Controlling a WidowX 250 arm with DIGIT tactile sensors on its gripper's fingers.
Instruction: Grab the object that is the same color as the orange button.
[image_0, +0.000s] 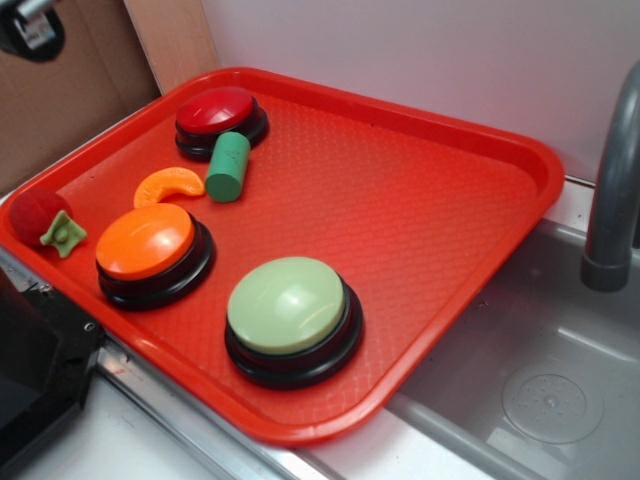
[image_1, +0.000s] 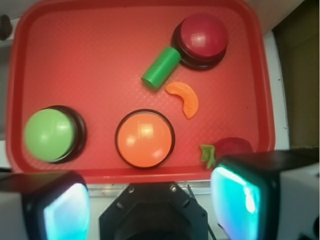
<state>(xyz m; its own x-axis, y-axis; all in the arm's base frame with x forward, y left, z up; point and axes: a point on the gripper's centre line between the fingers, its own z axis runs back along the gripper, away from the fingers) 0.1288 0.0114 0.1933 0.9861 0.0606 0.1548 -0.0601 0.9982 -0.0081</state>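
The orange segment (image_0: 168, 186) (image_1: 184, 98) is lying flat on the red tray (image_0: 420, 220) (image_1: 90, 55), between the orange button (image_0: 153, 254) (image_1: 145, 138) and the green cylinder (image_0: 229, 166) (image_1: 160, 68), close to both but touching neither. In the exterior view its long axis is running left to right, with the arch facing the far side and the tips curling toward the orange button; in the wrist view the arch is bulging to the upper right.

The wrist view is showing the claw (image_1: 150, 205) hanging above the tray's near edge with its two fingers (image_1: 240, 197) spread wide and nothing between them; the exterior view is not showing this. The exterior view is showing a grey sink (image_0: 540, 370) and a faucet (image_0: 610, 190) beside the tray.

Three buttons are sitting on the tray: one orange, one red (image_0: 220, 120) (image_1: 201, 39), one pale green (image_0: 290, 318) (image_1: 51, 135). There is one cylinder, leaning against the red button, one segment, and one red ball (image_0: 40, 215) (image_1: 231, 148) with a green leaf, at the tray's edge.
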